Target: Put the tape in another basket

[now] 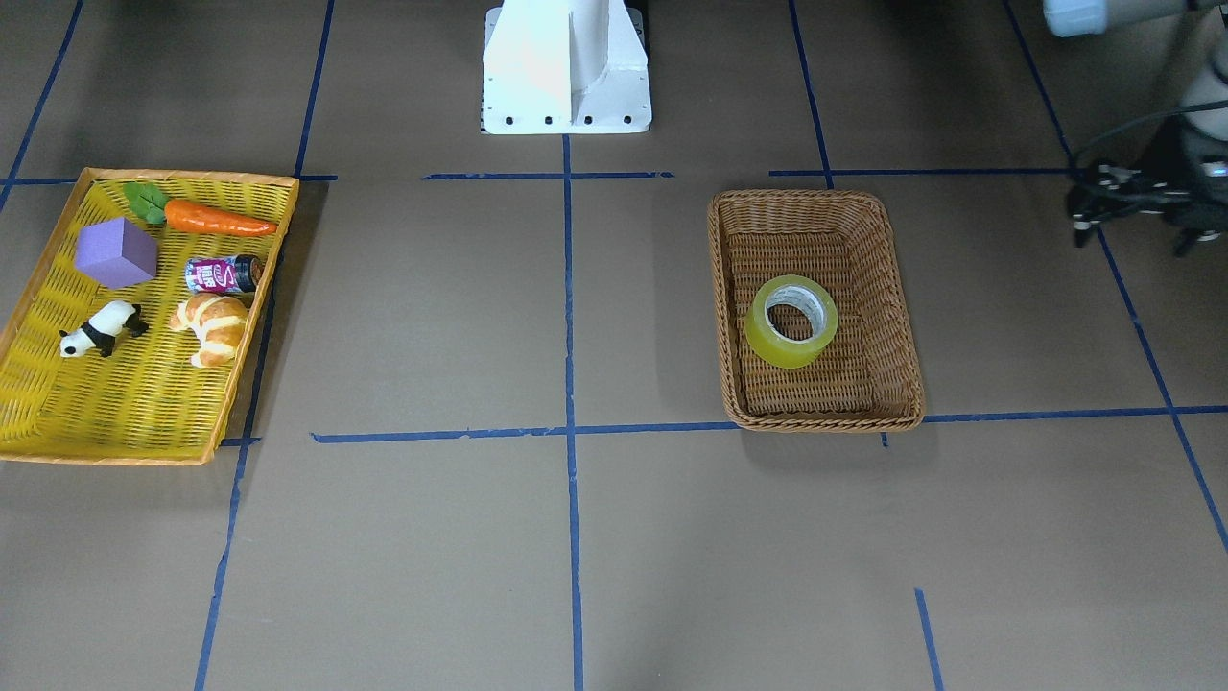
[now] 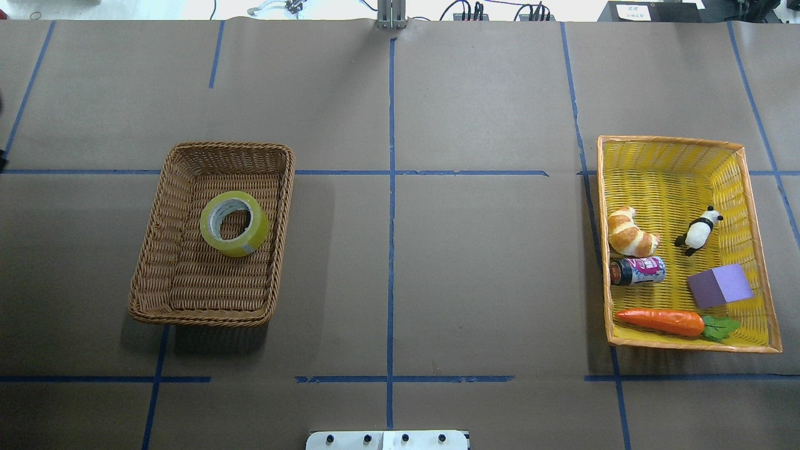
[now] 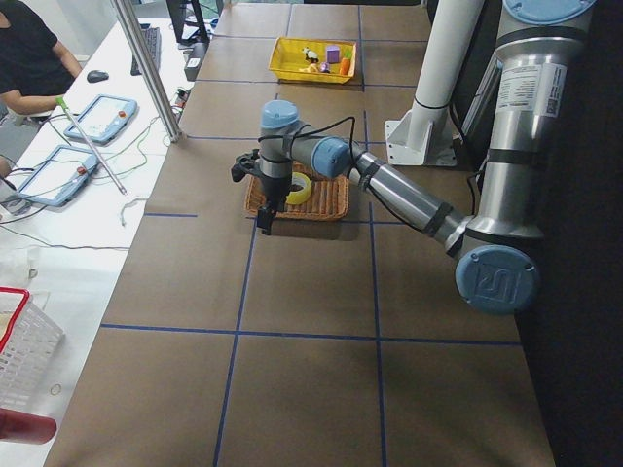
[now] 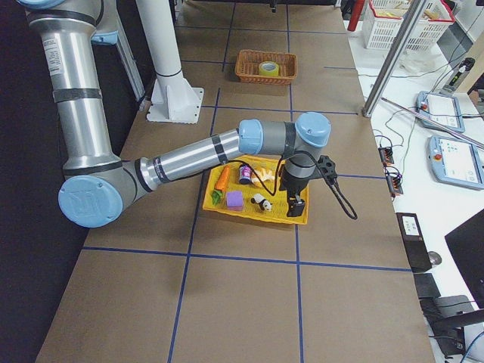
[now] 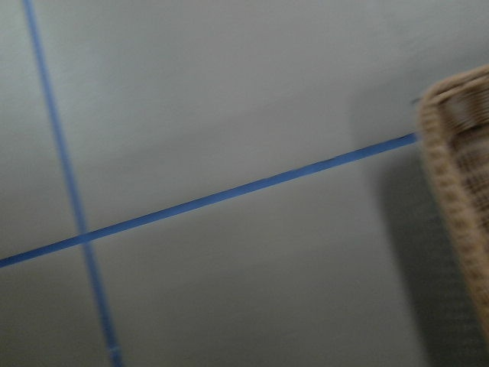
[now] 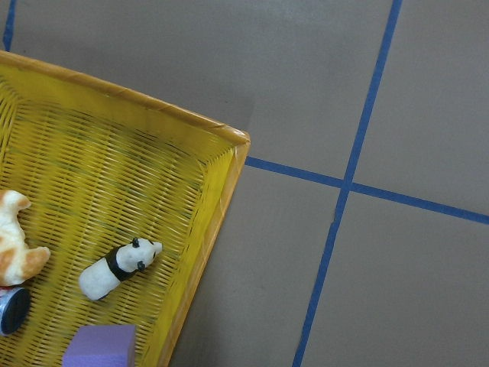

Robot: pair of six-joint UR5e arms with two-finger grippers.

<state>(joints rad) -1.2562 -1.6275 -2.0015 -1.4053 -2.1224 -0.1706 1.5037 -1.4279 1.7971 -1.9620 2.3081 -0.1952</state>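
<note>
The tape [image 2: 234,223] lies flat, hole upward, on the floor of the brown wicker basket [image 2: 228,145], toward the wall nearest the desk [image 2: 475,250] centre. The left pincer [image 3: 265,222] hangs fingers-down just outside the basket's outer side, apart from the tape; its jaws stand wide open. The right pincer [image 4: 295,208] hangs fingers-down over the outer edge of the yellow tray [image 2: 675,142], and it is wide open too. In the tray lie a croissant [image 2: 631,232], a panda figurine [image 2: 699,230], a small can [image 2: 637,270], a purple cube [image 2: 720,285] and a carrot [image 2: 662,322].
</note>
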